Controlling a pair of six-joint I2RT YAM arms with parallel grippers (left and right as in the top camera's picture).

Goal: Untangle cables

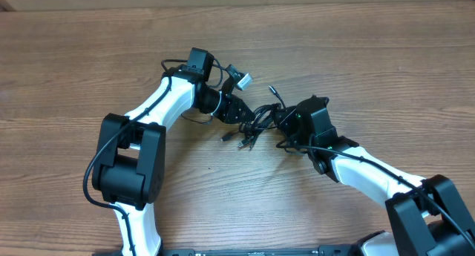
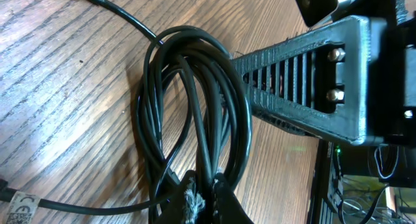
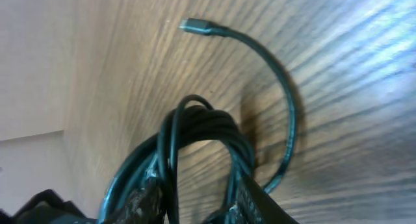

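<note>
The left hand (image 2: 205,206) is clamped tight on the thin black flexible cables (image 2: 240,120), its two fingertips pinching a few strands where the loops gather. From that pinch the coil spreads outward as several overlapping loops held up above the brown wood-grain bench (image 2: 71,87). Touching the coil's far side is a black ribbed finger (image 2: 292,81) of the right hand (image 3: 198,193). That hand is partly closed and grips the same bundle: strands run against both inner pads, and the loop arches out past the fingertips. One cord curves away from the bundle across the bench to a small silvery plug end (image 3: 193,25), which lies free. Seen from overhead, the tangle sits between the two hands near mid-bench, and a small silver-white camera is mounted just beside the left wrist.
</note>
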